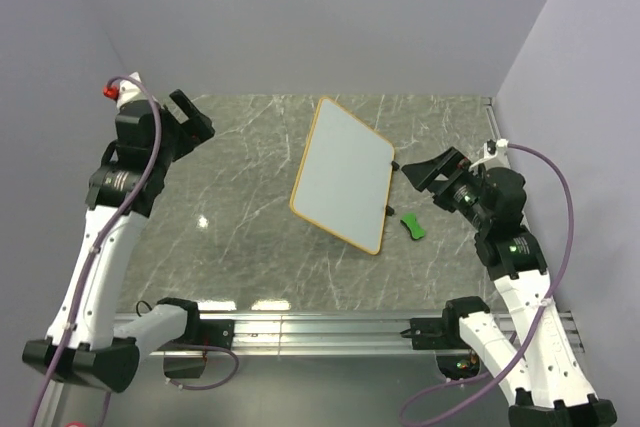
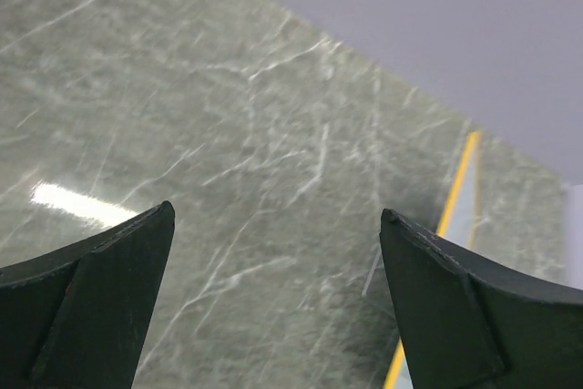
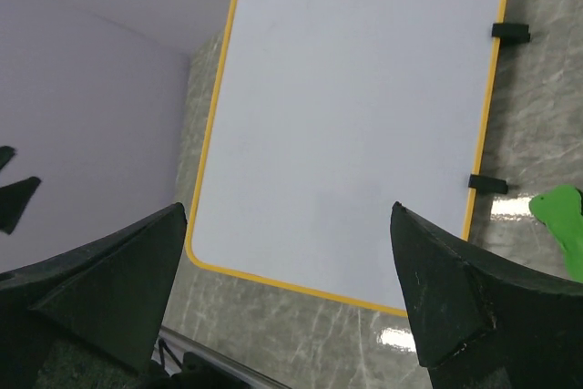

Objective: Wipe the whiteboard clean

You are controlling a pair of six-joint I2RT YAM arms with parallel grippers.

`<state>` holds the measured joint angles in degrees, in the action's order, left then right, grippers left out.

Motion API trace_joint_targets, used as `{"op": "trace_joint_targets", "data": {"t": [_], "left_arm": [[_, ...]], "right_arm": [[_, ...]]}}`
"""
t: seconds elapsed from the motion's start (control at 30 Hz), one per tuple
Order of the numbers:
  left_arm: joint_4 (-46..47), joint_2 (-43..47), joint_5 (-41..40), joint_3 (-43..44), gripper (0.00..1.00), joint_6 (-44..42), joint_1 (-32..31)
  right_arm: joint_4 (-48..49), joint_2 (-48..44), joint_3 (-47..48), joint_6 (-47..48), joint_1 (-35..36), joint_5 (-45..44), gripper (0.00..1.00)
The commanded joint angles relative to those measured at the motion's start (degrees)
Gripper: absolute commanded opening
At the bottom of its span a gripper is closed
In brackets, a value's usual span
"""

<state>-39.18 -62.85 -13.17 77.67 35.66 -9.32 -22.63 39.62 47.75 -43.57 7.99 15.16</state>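
Whiteboard (image 1: 343, 173) lies skewed at mid-table, its face blank in the overhead and right wrist views; erasing is judged complete, with nothing visibly left. Green eraser (image 1: 412, 226) rests loose just beside its right edge. Right gripper (image 1: 424, 173) and left gripper (image 1: 192, 119) are both spread and empty. Grey marbled table (image 1: 250, 237), lilac walls (image 1: 300, 17).

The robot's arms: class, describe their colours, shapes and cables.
The left arm and right arm both have white links, black joints and a purple cable. The left one carries a red cap. Both end in dark wedge-shaped fingers.
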Motion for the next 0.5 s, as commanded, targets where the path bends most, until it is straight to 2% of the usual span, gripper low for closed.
{"op": "trace_joint_targets", "data": {"t": [0.0,0.13,0.4,0.47], "left_arm": [[5.3,0.1,1.8,-2.3,0.99,0.1,-0.1],[4.7,0.1,3.1,-2.8,0.99,0.3,0.0],[4.7,0.4,5.1,-2.5,0.99,0.5,0.0],[4.7,0.3,4.6,-1.5,0.99,-1.2,-0.2]], "right_arm": [[8.8,-3.4,-2.3,-2.0,-0.2,0.9,1.00],[5.1,-4.4,-1.0,-2.3,-0.2,-2.6,1.00],[3.6,-5.2,-1.2,-1.6,-0.2,-1.9,1.00],[1.5,-5.2,-0.6,-2.0,-0.1,-4.7,1.00]]}}
